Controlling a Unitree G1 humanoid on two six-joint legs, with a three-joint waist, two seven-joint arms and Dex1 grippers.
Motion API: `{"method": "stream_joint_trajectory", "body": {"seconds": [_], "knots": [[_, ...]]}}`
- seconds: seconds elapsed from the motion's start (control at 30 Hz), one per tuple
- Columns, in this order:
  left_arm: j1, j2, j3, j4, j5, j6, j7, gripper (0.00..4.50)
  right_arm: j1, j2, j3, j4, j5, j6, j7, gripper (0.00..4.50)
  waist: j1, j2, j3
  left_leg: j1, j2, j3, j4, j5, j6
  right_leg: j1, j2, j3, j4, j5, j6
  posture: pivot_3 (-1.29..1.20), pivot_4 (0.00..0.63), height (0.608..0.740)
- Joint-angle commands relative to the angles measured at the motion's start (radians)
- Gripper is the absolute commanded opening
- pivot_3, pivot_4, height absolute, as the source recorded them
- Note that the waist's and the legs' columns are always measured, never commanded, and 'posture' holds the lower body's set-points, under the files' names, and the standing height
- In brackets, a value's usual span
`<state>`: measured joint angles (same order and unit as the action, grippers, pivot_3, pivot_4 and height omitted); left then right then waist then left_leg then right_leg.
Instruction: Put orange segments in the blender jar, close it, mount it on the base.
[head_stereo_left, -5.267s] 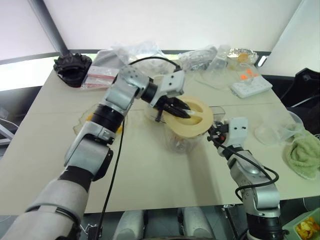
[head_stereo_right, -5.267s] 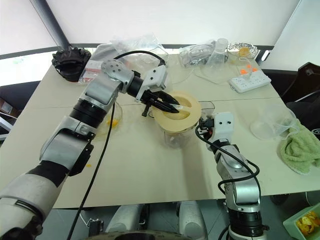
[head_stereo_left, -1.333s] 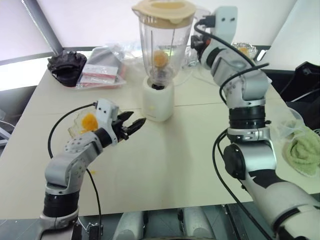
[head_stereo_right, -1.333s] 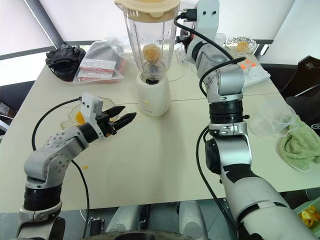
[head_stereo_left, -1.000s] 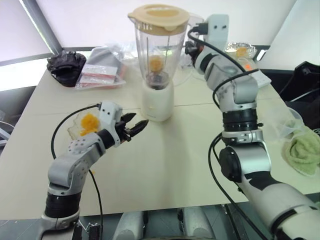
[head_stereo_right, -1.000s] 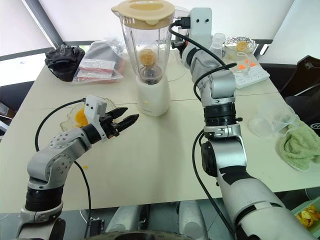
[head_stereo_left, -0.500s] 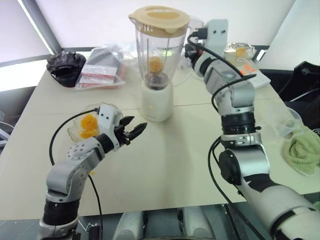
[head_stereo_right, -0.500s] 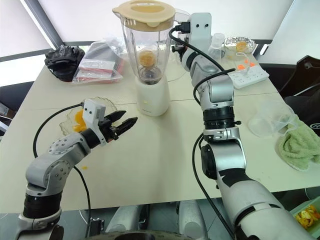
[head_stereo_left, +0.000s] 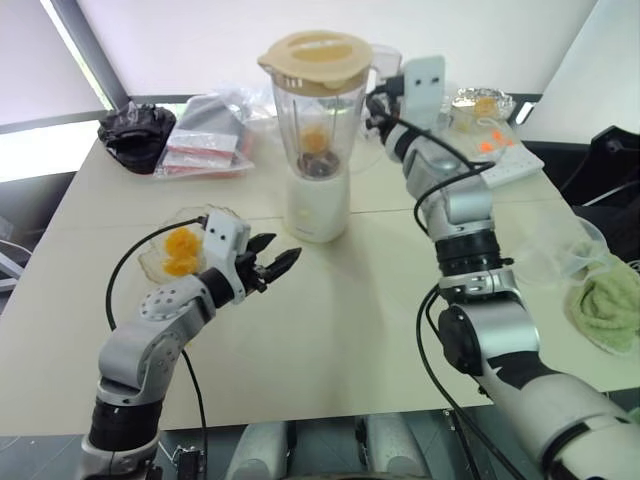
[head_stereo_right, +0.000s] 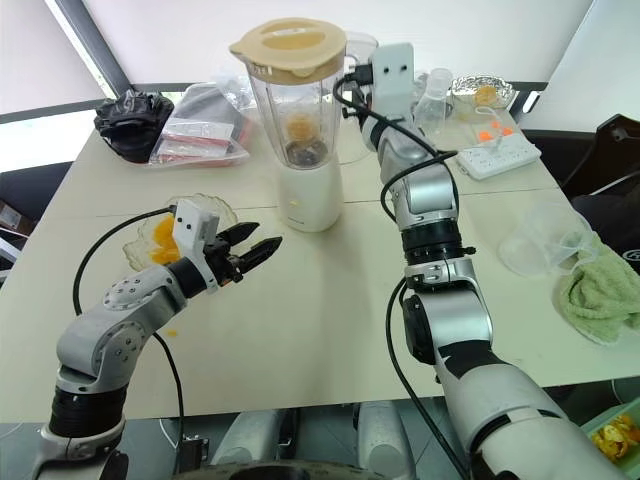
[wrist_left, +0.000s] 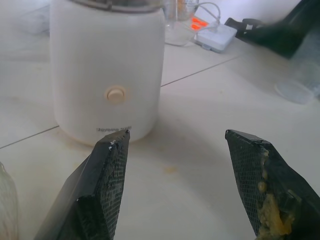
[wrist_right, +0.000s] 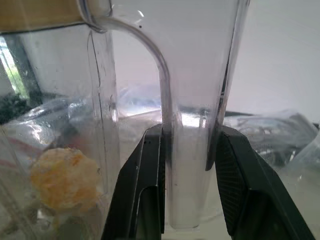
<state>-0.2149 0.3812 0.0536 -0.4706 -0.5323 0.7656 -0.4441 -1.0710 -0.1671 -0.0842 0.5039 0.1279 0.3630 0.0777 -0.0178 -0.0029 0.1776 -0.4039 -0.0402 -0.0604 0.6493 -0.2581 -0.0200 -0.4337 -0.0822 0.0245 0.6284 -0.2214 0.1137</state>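
Note:
The blender jar (head_stereo_left: 318, 130) stands upright on the white base (head_stereo_left: 317, 210) at the table's middle back, with the cream lid (head_stereo_left: 316, 55) on its top. One of the orange segments (wrist_right: 65, 180) lies inside, low above the blade. My right gripper (wrist_right: 190, 131) is shut on the jar's handle (wrist_right: 192, 165) from the right. More orange segments (head_stereo_left: 178, 250) lie in a glass dish at the left. In front of the base and to its left, my left gripper (wrist_left: 177, 137) is open with nothing held; orange pulp sticks to one finger (wrist_left: 267, 210).
A black object (head_stereo_left: 140, 128) and plastic bags (head_stereo_left: 205, 150) lie at the back left. A power strip (head_stereo_left: 500, 150) and a foil dish (head_stereo_left: 480, 100) are at the back right. A clear cup (head_stereo_right: 540, 240) and a green towel (head_stereo_left: 607, 310) sit at the right edge.
Five seconds ago the jar stood low on the table with my left gripper at its lid; now it stands on the base. Over the last second my right gripper sank slightly with the handle.

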Motion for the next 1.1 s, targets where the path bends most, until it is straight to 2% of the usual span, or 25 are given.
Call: {"method": "stream_joint_trajectory", "body": {"seconds": [0.03, 0.2, 0.43, 0.5, 0.53, 0.6, 0.67, 0.7, 0.9, 1.1], "knots": [[-0.015, 0.004, 0.0, -0.029, -0.001, -0.024, 0.0, 3.18, -0.024, -0.002, -0.025, 0.061, -0.007, -0.053, -0.019, 0.8, 0.0, 0.0, 0.0, 0.0, 0.0, 0.0, 0.0, 0.0, 0.0, 0.0, 0.0, 0.0, 0.0, 0.0, 0.0, 0.0, 0.15, 0.74], [-0.013, 0.006, -0.003, -0.031, 0.0, -0.026, 0.003, 3.18, -0.023, 0.008, -0.022, 0.078, -0.001, -0.062, -0.013, 0.8, 0.0, 0.0, 0.0, 0.003, 0.0, 0.0, 0.0, 0.0, 0.0, 0.004, 0.0, 0.0, -0.001, 0.0, 0.0, 0.0, 0.15, 0.74], [-0.008, 0.004, -0.009, -0.037, 0.0, -0.027, 0.006, 3.18, 0.029, 0.017, -0.012, -0.02, 0.019, 0.003, 0.022, 0.8, -0.002, 0.0, 0.0, 0.005, 0.0, -0.001, -0.001, 0.0, 0.0, 0.005, 0.0, 0.0, -0.001, 0.0, 0.0, 0.0, 0.15, 0.74], [-0.011, 0.004, -0.012, -0.032, 0.002, -0.029, 0.004, 3.26, 0.051, 0.017, -0.01, -0.06, 0.025, 0.025, 0.032, 1.86, -0.002, 0.0, 0.0, 0.006, 0.0, -0.001, -0.001, 0.0, 0.0, 0.005, 0.0, 0.0, -0.001, 0.0, 0.0, 0.0, 0.15, 0.74], [-0.013, 0.004, -0.013, -0.029, 0.003, -0.03, 0.003, 3.26, 0.059, 0.017, -0.01, -0.076, 0.027, 0.035, 0.036, 2.18, -0.001, 0.0, 0.0, 0.006, 0.0, -0.001, -0.001, 0.0, 0.0, 0.006, 0.0, 0.0, -0.001, 0.0, 0.0, 0.0, 0.15, 0.74], [-0.017, 0.004, -0.014, -0.026, 0.002, -0.031, 0.002, 3.26, 0.075, 0.014, -0.006, -0.103, 0.021, 0.049, 0.037, 3.11, -0.002, 0.0, 0.0, 0.006, 0.0, -0.001, -0.001, 0.0, 0.0, 0.006, 0.0, 0.0, -0.001, 0.0, 0.0, 0.0, 0.15, 0.74], [-0.022, 0.004, -0.016, -0.022, 0.002, -0.032, 0.0, 3.26, 0.094, 0.008, 0.001, -0.124, 0.008, 0.058, 0.036, 4.17, -0.002, 0.0, 0.0, 0.006, 0.0, -0.001, -0.001, 0.0, 0.0, 0.006, 0.0, 0.0, -0.001, 0.0, 0.0, 0.0, 0.15, 0.74], [-0.023, 0.004, -0.016, -0.022, 0.001, -0.032, -0.001, 3.26, 0.108, 0.003, 0.005, -0.142, 0.004, 0.068, 0.039, 4.42, -0.002, 0.0, 0.0, 0.006, 0.0, -0.001, -0.001, 0.0, 0.0, 0.005, 0.0, 0.0, -0.001, 0.0, 0.0, 0.0, 0.15, 0.74], [-0.033, 0.011, -0.022, -0.018, -0.004, -0.027, -0.01, 3.26, 0.227, -0.065, 0.016, -0.31, 0.033, 0.143, 0.145, 4.42, 0.001, 0.0, 0.0, 0.006, 0.0, -0.001, -0.001, 0.0, 0.0, 0.005, 0.0, 0.0, -0.001, 0.0, 0.0, 0.0, 0.15, 0.74], [-0.035, 0.037, -0.004, -0.01, -0.006, -0.034, -0.03, 3.26, 0.389, -0.264, 0.042, -0.546, 0.121, 0.193, 0.442, 4.42, 0.002, 0.0, 0.001, 0.005, 0.0, 0.0, -0.001, 0.0, 0.0, 0.006, 0.0, 0.0, -0.002, 0.0, 0.0, 0.0, 0.15, 0.74]]}}
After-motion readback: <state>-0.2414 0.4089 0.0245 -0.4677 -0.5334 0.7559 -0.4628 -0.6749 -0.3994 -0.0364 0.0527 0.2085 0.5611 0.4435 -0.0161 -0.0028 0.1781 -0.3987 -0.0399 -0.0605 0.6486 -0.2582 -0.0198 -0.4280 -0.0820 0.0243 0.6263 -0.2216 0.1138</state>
